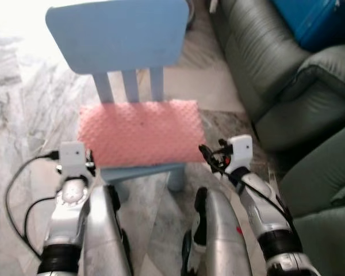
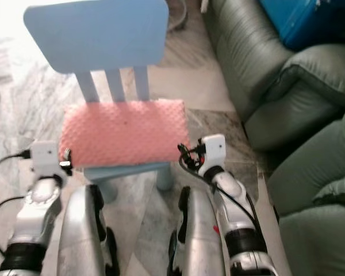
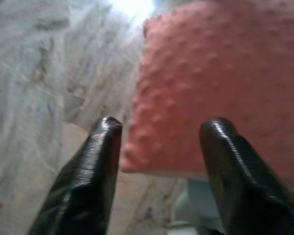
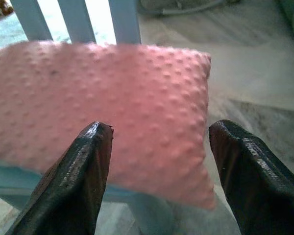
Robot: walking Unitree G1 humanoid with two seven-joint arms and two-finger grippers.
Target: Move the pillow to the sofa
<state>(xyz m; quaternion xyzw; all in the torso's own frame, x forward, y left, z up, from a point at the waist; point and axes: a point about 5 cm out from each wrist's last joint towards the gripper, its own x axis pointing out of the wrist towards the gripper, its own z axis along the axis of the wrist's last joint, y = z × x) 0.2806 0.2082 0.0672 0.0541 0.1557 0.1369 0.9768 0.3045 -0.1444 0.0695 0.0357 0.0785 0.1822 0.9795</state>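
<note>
Left eye view shows the pillow (image 1: 139, 131) in the centre of the frame, lying flat on the seat of a small light-blue chair (image 1: 121, 34). It is a salmon-pink rectangle, wider than deep, covered all over in small raised dots, soft and slightly puffed, with gently rounded corners. Its front edge stops just short of the seat's front rim, and its rear edge lies against the three slats of the chair back.

Both silver arms reach up from the bottom of the frame toward the pillow's front corners. At lower left, the left claw (image 3: 159, 134) stands wide open at the pillow's left front corner; in the left wrist view one finger (image 3: 95, 161) lies over the marble floor (image 1: 23, 103) and the other over the pink fabric, neither touching it. At lower right, the right claw (image 4: 159, 134) is also spread wide, straddling the pillow's right front corner without contact, its fingers (image 4: 78, 171) just short of the fabric.

A dark green sofa (image 1: 276, 69) fills the upper right and right edge of the frame, near the chair but apart from it.
</note>
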